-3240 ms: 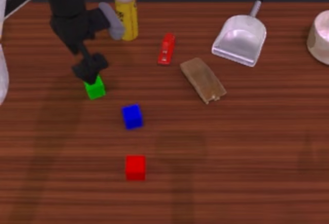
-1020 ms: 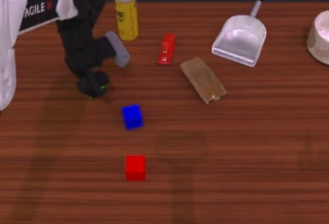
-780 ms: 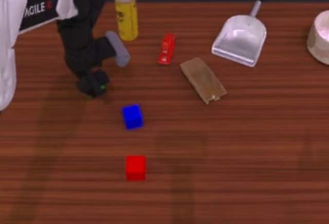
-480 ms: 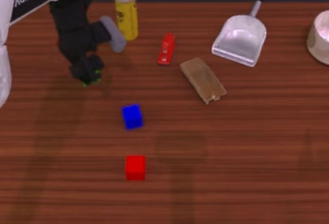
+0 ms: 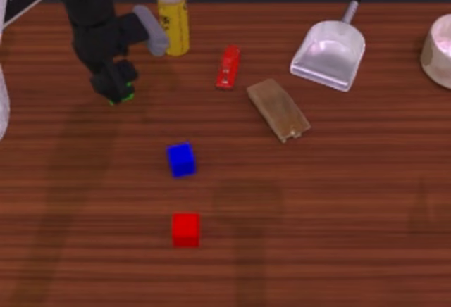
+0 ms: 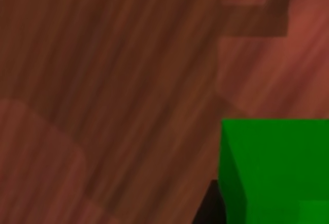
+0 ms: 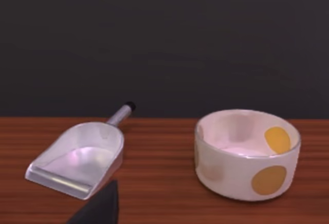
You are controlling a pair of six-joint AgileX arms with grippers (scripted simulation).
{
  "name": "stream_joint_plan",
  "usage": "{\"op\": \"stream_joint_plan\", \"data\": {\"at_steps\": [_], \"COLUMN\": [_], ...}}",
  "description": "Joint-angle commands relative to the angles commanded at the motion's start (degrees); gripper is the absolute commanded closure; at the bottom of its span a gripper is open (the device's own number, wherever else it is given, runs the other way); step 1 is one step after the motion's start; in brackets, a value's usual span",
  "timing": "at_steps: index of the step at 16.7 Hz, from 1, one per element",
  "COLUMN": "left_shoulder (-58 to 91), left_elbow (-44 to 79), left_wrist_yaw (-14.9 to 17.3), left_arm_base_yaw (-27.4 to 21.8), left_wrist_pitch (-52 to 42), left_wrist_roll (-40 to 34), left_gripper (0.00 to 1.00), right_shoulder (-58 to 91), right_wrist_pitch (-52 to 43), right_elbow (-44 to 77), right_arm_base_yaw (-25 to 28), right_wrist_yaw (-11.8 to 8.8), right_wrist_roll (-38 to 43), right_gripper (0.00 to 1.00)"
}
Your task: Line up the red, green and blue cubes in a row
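Red cube (image 5: 185, 229): nearest the front edge, flat on the table, left of centre.
Blue cube (image 5: 181, 159): just behind the red cube and apart from it, also flat on the wood.
Table (image 5: 338, 208): dark reddish-brown wood with grain running side to side; faint arm shadows cross the left and middle areas.
Left gripper (image 5: 115, 89): over the rear-left part of the table, fingers clamped on the green cube (image 6: 275, 170). In the top view only green slivers show under the black fingers; the left wrist view shows the cube large, with bare wood below it.
Brown block (image 5: 278, 108): lies at a slant right of centre.
Red stapler-like object (image 5: 227, 67): narrow, lying behind and left of the brown block.
Yellow bottle (image 5: 173, 15): upright at the rear edge, just beside the left arm.
Metal scoop (image 5: 329, 53): rear right, handle pointing toward the back.
Bowl (image 7: 247, 153): white with orange spots, at the rear-right corner, beside the scoop.
Right gripper: not seen in the top view; finger state cannot be told.
Room: plain dark backdrop beyond the rear edge.
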Motion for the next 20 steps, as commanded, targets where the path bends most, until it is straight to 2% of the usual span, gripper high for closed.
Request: {"op": "stream_joint_plan", "data": {"at_steps": [4,12,14,16,20], "left_shoulder": [-4.18,-19.45,-22.19,-23.44,-23.2], "left_elbow": [-5.8,-28.05,-31.92,-33.51,-33.39], "left_wrist_yaw": [-0.1,-0.41,-0.5,-0.55,-0.49], "left_arm_base_yaw": [-5.41,-26.38,-30.18,-31.77,-31.57], "left_wrist_pitch": [1.94,8.8,10.07,10.65,10.49], "left_wrist_roll": [-0.96,-4.33,-4.9,-5.16,-5.07], "left_gripper": [1.0,1.0,1.0,1.0,1.0], "right_shoulder": [0.0,0.0,0.0,0.0,0.0], "right_wrist_pitch": [0.0,0.0,0.0,0.0,0.0], "right_elbow": [0.0,0.0,0.0,0.0,0.0], "right_arm_base_yaw": [0.0,0.0,0.0,0.0,0.0], "right_wrist_yaw": [0.0,0.0,0.0,0.0,0.0], "right_wrist_roll": [0.0,0.0,0.0,0.0,0.0], "right_gripper": [0.0,0.0,0.0,0.0,0.0]}}
